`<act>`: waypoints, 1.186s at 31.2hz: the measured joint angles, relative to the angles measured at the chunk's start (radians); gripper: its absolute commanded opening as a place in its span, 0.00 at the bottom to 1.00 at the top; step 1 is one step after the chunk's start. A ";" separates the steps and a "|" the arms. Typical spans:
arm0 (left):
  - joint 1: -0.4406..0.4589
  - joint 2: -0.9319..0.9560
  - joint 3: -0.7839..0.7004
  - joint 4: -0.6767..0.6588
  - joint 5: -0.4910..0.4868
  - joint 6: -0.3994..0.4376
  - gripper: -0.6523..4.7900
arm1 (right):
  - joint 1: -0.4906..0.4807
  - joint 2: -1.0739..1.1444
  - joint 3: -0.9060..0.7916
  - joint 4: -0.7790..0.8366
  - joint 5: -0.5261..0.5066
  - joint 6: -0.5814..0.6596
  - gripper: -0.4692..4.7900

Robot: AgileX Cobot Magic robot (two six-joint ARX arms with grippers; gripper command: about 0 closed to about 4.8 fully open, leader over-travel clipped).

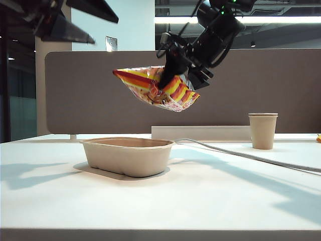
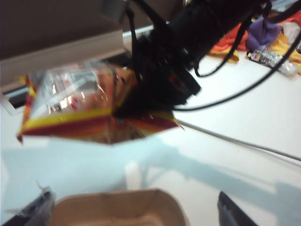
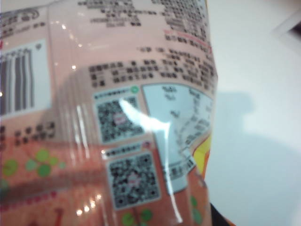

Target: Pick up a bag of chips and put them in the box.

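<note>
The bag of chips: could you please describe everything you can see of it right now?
The bag of chips is a puffed, crinkly foil pack with red, yellow and orange stripes. Its glossy back carries fine print, a barcode and two QR codes. It hangs tilted in mid-air, clear of the table, above and slightly right of the box. The right gripper is clamped on its middle from above; nothing else touches it. The left gripper stands open, high above the table, apart from the bag.

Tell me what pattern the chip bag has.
Red, yellow and orange stripes on the bag of chips, held by the right gripper; clearest in the exterior view.
</note>
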 measured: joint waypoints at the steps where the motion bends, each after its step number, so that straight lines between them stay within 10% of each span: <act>1: 0.000 -0.008 0.000 0.002 0.000 0.000 1.00 | 0.004 -0.003 0.000 -0.026 -0.008 0.005 0.72; 37: 0.000 -0.283 0.000 -0.207 0.014 0.005 1.00 | 0.278 -0.018 -0.020 -0.120 0.384 0.163 0.76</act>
